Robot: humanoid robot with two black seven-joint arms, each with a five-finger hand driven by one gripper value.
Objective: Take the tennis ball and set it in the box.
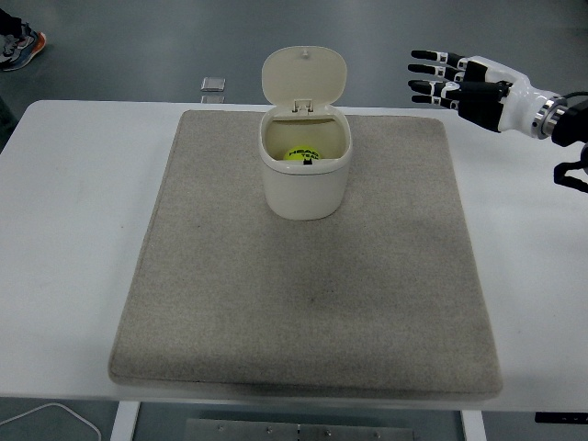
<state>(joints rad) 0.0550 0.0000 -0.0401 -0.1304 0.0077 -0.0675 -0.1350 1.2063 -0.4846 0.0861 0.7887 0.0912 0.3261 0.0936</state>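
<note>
Tennis ball (300,154) sits inside the lidded box (306,175); right hand (457,81), fingers spread and empty, should clear off rightward without clipping the lid.

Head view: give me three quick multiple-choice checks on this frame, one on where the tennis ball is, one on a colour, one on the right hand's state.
1. Where is the tennis ball?
A. On the mat in front of the box
B. Inside the box
C. In the right hand

2. What colour is the mat?
A. Beige
B. Blue
C. Black

3. What state is the right hand in?
A. Closed around the ball
B. Pressing the lid down
C. Open, holding nothing

Answers:
1. B: the yellow tennis ball shows through the open top of the box, whose lid stands upright.
2. A: the mat is beige on the white table.
3. C: the right hand has its fingers spread, away to the right of the box.
</note>
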